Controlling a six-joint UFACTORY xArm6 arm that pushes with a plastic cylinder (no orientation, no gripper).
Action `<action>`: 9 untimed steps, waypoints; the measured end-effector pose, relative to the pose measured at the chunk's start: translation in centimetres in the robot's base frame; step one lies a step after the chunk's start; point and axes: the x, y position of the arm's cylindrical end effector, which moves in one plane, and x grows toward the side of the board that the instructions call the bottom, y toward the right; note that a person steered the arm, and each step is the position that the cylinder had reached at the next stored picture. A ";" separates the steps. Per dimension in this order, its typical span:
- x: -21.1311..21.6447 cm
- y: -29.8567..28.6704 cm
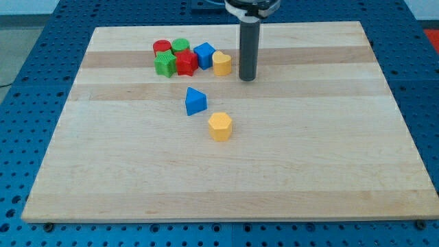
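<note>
**Rod tip standing just off the yellow block near the board's far edge**

Camera view: The arm carries no claw, so no open or closed state applies; it ends in a dark rod. My tip [247, 78] rests on the wooden board [309, 158] near the middle of the far edge, at the view's top. It stands just to the view's right of the yellow heart-like block [221, 63], with a narrow strip of bare wood between them; no contact is visible.

That yellow block sits against the blue cube [204, 55], which closes a tight cluster with the red star-like block [185, 63], the green star-like block [164, 64], the red cylinder [162, 47] and the green cylinder [181, 46].

Toward the board's centre lie the blue triangular block [195, 101] and the yellow hexagonal block [220, 126], near each other and apart from the cluster
</note>
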 end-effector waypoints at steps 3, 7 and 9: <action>-1.2 -5.4; 13.6 -4.8; 13.8 -13.5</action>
